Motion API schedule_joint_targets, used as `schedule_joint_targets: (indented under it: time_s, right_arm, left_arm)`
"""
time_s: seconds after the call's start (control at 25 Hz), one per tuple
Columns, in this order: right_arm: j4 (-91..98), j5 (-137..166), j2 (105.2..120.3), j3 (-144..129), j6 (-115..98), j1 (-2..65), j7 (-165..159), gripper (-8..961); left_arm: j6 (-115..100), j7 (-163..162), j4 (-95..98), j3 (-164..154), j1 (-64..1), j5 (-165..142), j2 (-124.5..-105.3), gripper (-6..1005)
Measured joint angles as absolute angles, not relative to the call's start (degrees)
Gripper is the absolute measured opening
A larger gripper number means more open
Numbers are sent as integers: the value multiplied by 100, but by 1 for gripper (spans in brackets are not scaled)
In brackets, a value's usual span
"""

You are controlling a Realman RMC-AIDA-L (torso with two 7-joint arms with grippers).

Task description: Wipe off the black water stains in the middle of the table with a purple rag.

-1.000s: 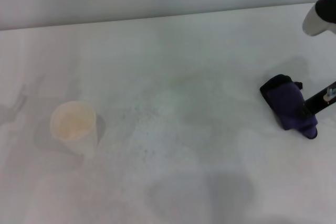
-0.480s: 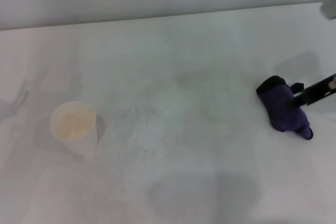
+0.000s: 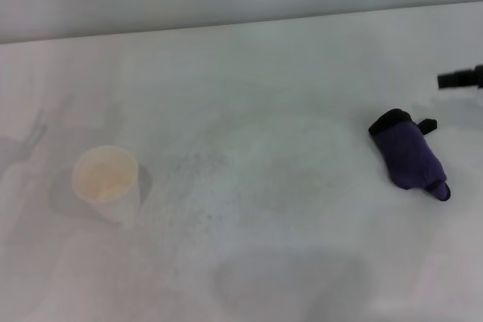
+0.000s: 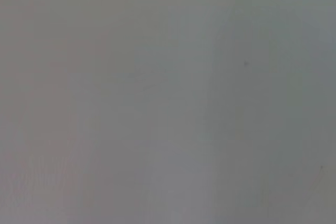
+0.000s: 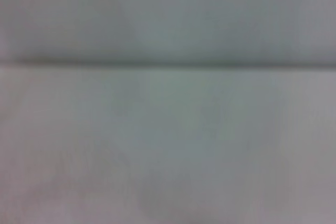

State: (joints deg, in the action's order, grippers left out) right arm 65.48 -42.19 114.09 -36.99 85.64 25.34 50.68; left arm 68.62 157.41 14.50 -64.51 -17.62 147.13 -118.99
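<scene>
- Purple rag: shown bunched on the table, at the robot's right; no dark blot is visible mid-table
- Right gripper: seen apart from the rag; jaw state cannot be told; left gripper unseen
- Risk: residue may be left unwiped, the rag lying ungrasped

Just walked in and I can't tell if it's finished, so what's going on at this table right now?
Nothing is being handled at this moment. The purple rag lies bunched on the right side of the table, with nothing gripping it. Only a dark tip of the right pincer shows at the right edge, up and clear of the rag. A white paper cup stands on the left. No black stain is visible in the middle, only faint grey smudges. The left arm is out of view.
</scene>
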Motion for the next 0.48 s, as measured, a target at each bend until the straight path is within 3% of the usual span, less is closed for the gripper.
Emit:
schedule_joint_targets:
  time_s: [0.16,0.48]
  right_arm:
    - [5790,-4882,11307,-2894,8297,2536,6082,438]
    - [4154,-7072,11314,-1636,7520,2097,8942,448]
  left_arm:
    - [6766,15741,1450,-6451,-1819,14713,-11902,893]
    - [6687,15744,1450,-6451,-1883,14919,-11904,893]
